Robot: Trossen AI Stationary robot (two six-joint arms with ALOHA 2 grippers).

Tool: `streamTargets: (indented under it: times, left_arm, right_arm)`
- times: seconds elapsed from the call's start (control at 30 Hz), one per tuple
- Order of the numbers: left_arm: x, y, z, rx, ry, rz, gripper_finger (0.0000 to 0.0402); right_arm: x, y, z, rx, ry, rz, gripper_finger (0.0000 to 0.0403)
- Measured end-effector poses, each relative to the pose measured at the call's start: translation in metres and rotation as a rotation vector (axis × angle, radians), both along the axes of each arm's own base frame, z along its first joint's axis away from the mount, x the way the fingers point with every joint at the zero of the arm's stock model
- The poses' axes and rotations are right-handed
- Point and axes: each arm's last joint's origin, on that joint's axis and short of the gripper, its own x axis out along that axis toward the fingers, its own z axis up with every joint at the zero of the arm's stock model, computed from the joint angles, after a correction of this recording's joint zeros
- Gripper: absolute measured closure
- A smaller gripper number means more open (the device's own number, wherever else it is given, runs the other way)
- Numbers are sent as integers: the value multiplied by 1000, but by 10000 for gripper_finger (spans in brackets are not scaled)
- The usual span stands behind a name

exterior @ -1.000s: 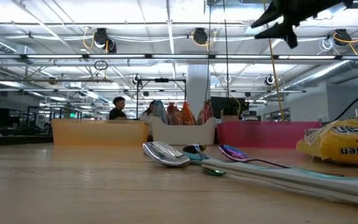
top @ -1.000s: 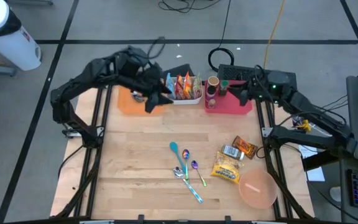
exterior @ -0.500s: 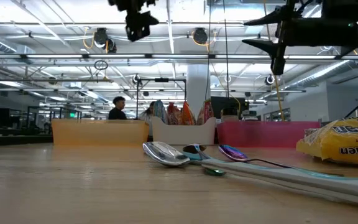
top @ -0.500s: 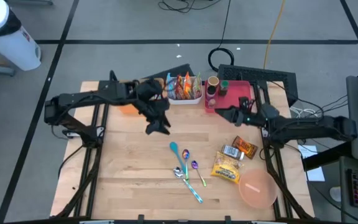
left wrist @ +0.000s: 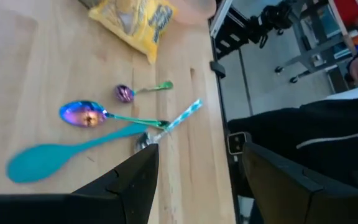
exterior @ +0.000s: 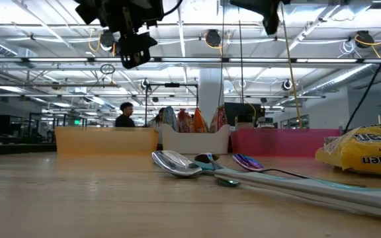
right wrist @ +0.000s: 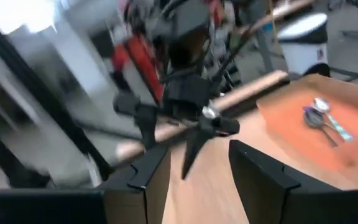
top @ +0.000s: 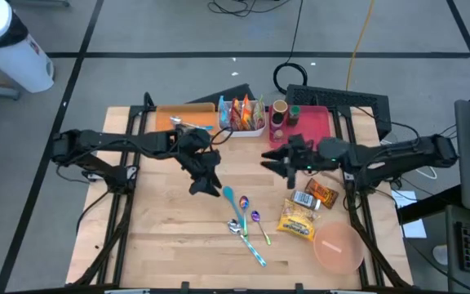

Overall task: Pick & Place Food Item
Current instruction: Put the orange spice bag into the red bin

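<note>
A yellow ramen packet (top: 298, 220) lies flat on the wooden table at the near right, with a small jar and a small packet just behind it. The ramen packet (left wrist: 132, 22) also shows in the left wrist view. My left gripper (top: 205, 184) hangs open above the table's middle, left of the spoons (top: 243, 216), and holds nothing (left wrist: 197, 162). My right gripper (top: 272, 159) is open and empty too. It points level toward the table's left and stands above the table, behind the packets (right wrist: 201, 155). In the low view the left gripper (exterior: 127, 49) hangs high.
A pink bowl (top: 337, 247) sits at the near right corner. Along the far edge stand an orange tray (top: 178, 122) holding spoons, a white basket (top: 241, 118) of snack packs, a jar (top: 279, 110) and a red tray (top: 312, 126). A teal spoon (left wrist: 48, 158) lies nearest my left gripper.
My left gripper has come down from over the far trays toward the near edge and tipped forward, ending above the table's middle beside the spoons. My right gripper has swung from over the red tray toward the table's left and middle. No object has moved.
</note>
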Motion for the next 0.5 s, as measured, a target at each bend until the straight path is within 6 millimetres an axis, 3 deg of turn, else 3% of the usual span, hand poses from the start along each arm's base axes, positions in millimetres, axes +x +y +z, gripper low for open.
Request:
streamTargets:
  times: [0.27,0.4,0.5]
  left_arm:
    - [0,-11,-7,57,27,30,160]
    - [1,-15,-8,153,38,115,160]
    - [1,-16,-9,199,40,137,160]
  right_arm:
    - [30,8,48,-304,358,104,248]
    - [31,8,60,-406,468,146,248]
    - [20,7,60,-439,617,159,248]
